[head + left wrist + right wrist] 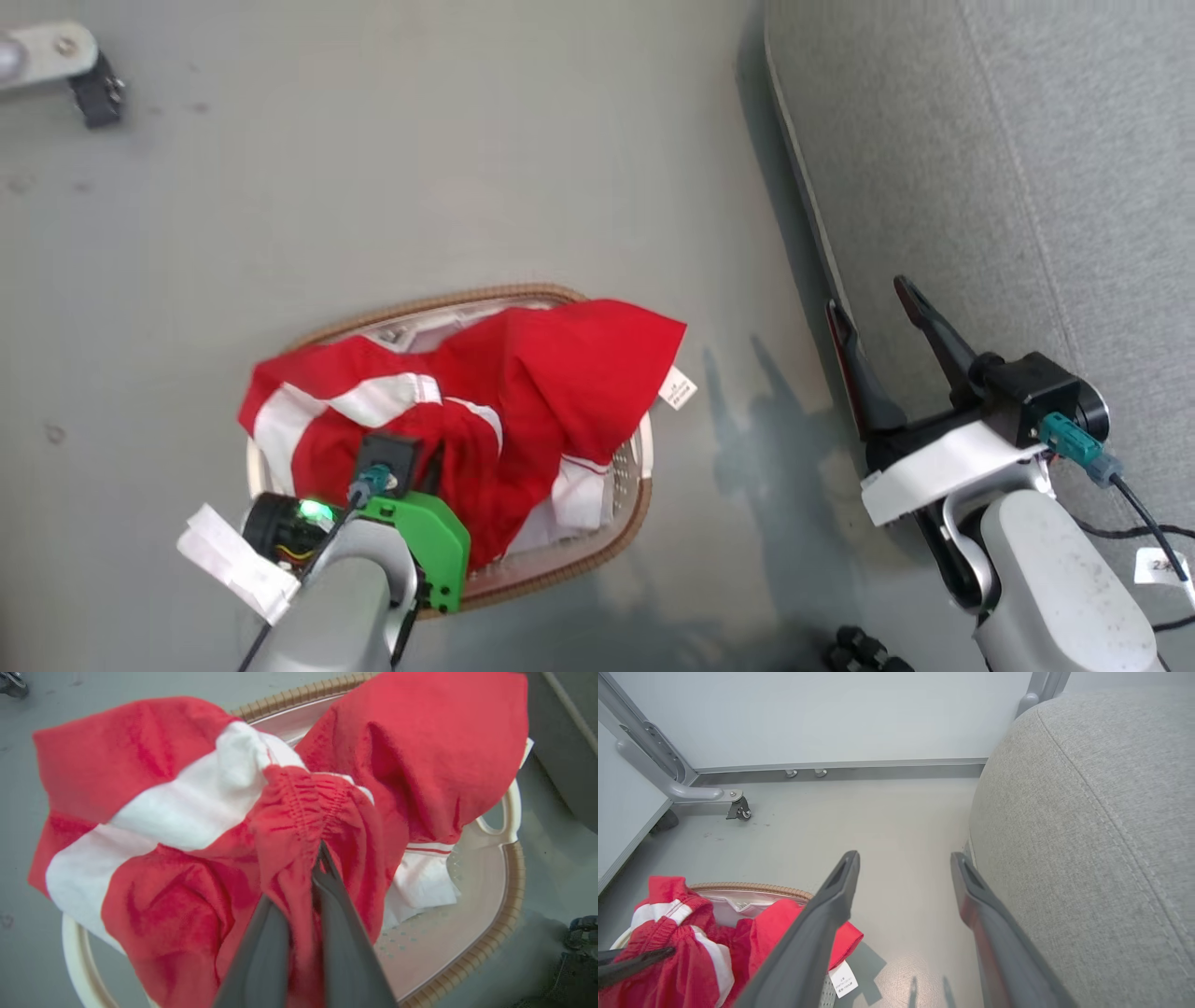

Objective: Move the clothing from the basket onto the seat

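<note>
The clothing [541, 383] is bright red with white stripes and lies heaped in the oval white basket [523, 291], spilling over its brown rim. My left gripper [321, 851] is down in the heap, its dark fingers shut on a fold just below one garment's gathered elastic waistband [303, 798]. A white tag [678, 387] hangs from the other garment over the basket's right side. My right gripper [868, 297] stands open and holds nothing, hovering beside the edge of the grey woven seat [1027, 187]. In the right wrist view the seat [1087, 835] rises at the right and the clothing [677, 952] sits lower left.
The basket stands on a grey floor [420, 168]. A metal frame's caster foot [738, 809] stands by the white wall panel [831, 718] at the far left. Dark wheels [859, 653] of my base show at the bottom edge. A cable [1139, 523] trails from my right wrist.
</note>
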Robot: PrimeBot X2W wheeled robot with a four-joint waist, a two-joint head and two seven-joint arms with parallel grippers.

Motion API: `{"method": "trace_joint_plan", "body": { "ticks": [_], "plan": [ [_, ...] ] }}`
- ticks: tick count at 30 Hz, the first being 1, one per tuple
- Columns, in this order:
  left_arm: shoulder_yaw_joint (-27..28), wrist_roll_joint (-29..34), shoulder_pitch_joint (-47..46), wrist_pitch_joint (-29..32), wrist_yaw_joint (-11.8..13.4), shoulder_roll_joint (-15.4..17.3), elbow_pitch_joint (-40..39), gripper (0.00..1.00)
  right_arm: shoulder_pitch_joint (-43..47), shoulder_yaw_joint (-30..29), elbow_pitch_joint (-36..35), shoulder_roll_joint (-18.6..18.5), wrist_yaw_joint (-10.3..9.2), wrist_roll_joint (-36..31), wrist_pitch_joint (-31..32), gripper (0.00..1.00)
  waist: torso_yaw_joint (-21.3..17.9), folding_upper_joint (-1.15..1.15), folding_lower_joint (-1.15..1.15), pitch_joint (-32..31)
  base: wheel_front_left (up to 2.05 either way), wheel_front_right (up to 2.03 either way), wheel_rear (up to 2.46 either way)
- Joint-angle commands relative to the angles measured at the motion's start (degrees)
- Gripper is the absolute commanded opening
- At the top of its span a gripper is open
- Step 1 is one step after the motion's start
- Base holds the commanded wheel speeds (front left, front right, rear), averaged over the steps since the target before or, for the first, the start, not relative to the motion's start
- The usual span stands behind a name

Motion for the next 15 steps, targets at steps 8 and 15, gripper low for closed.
{"method": "trace_joint_plan", "body": {
  "ticks": [8, 15],
  "plan": [
    [-3.03, -3.64, 7.86, -0.04, 0.72, 0.07, -10.97, 0.00, 4.81, -0.78, 0.63, -0.70, -0.04, -0.16, -0.13, 1.00, 5.24, 0.00, 0.00, -14.65, 0.00, 0.00, 0.00],
    [-2.42, -3.94, 12.07, -0.05, 1.12, 0.08, -19.36, 0.00, 8.53, -0.99, 0.99, -0.64, -0.04, -0.34, -0.13, 1.00, 7.01, 0.00, 0.00, -20.84, 0.00, 0.00, 0.00]
  ]
}}
